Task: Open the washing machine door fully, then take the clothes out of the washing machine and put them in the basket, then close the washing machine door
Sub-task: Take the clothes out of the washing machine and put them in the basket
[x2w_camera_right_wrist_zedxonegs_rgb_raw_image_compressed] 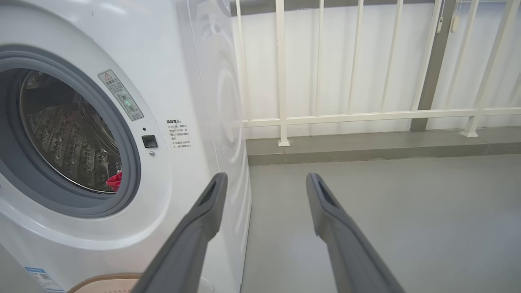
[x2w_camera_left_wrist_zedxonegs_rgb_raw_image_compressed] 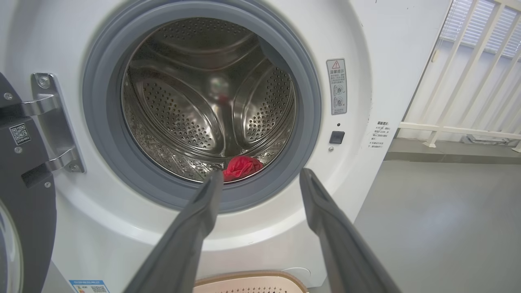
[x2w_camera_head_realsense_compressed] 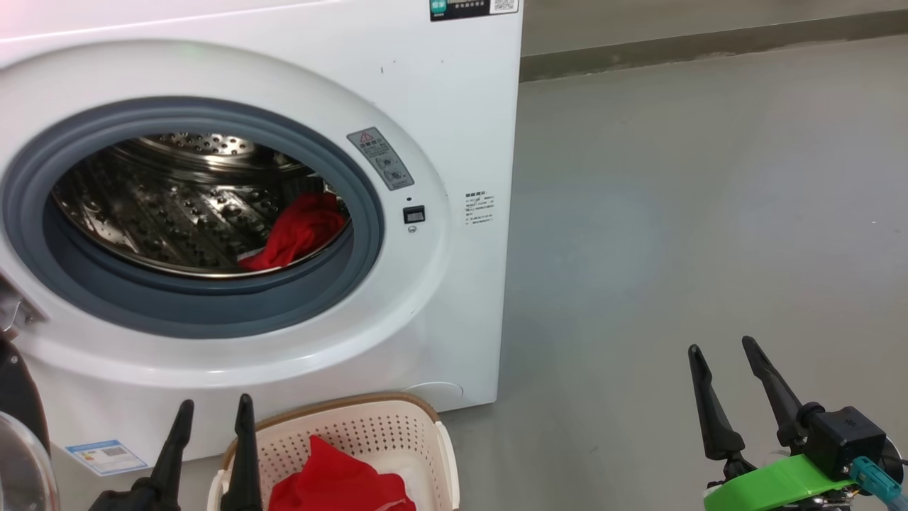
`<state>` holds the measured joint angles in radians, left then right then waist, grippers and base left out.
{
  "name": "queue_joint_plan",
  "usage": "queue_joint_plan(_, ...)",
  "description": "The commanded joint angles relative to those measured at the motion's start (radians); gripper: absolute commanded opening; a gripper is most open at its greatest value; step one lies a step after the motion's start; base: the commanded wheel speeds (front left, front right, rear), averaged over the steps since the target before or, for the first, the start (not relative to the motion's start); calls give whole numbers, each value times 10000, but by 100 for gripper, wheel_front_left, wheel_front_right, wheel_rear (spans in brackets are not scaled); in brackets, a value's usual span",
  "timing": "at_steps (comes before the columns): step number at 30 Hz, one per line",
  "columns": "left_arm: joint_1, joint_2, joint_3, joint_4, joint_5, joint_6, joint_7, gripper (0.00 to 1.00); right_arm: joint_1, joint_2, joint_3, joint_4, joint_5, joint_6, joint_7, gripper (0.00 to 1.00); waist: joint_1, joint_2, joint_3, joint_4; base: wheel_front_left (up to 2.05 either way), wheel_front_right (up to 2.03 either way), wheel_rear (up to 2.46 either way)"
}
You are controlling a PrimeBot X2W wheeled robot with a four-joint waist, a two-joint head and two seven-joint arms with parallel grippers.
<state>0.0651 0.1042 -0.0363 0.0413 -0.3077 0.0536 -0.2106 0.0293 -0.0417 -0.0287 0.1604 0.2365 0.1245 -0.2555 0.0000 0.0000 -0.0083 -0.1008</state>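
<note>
The white washing machine (x2w_camera_head_realsense_compressed: pixel 440 106) stands with its door (x2w_camera_head_realsense_compressed: pixel 21 440) swung wide to the left, glass bowl at the lower left edge. A red garment (x2w_camera_head_realsense_compressed: pixel 298 231) lies at the front right of the steel drum, also seen as clothes (x2w_camera_left_wrist_zedxonegs_rgb_raw_image_compressed: pixel 241 167) and clothes (x2w_camera_right_wrist_zedxonegs_rgb_raw_image_compressed: pixel 115 181). The cream basket (x2w_camera_head_realsense_compressed: pixel 425 426) sits on the floor below the opening with another red garment (x2w_camera_head_realsense_compressed: pixel 340 479) in it. My left gripper (x2w_camera_head_realsense_compressed: pixel 215 407) is open and empty, just left of the basket's near edge. My right gripper (x2w_camera_head_realsense_compressed: pixel 720 345) is open and empty over bare floor to the right.
Grey floor (x2w_camera_head_realsense_compressed: pixel 674 213) stretches right of the machine. A white railing (x2w_camera_right_wrist_zedxonegs_rgb_raw_image_compressed: pixel 346 116) on a low kerb runs behind it. The door's metal hinge (x2w_camera_left_wrist_zedxonegs_rgb_raw_image_compressed: pixel 53 122) sits left of the grey seal (x2w_camera_left_wrist_zedxonegs_rgb_raw_image_compressed: pixel 101 134).
</note>
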Motion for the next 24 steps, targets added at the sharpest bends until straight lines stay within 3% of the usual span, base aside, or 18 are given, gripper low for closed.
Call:
queue_joint_plan(1, -123, 137, 361, -354, 6, 114, 53, 100, -144, -85, 184, -284, 24, 62, -63, 100, 0, 0, -18, -29, 0, 0, 0)
queue_joint_plan(24, -361, 121, 145, -212, -161, 229, 125, 100, -176, -85, 283, -281, 84, 62, -63, 100, 0, 0, 281, 114, 0, 0, 0)
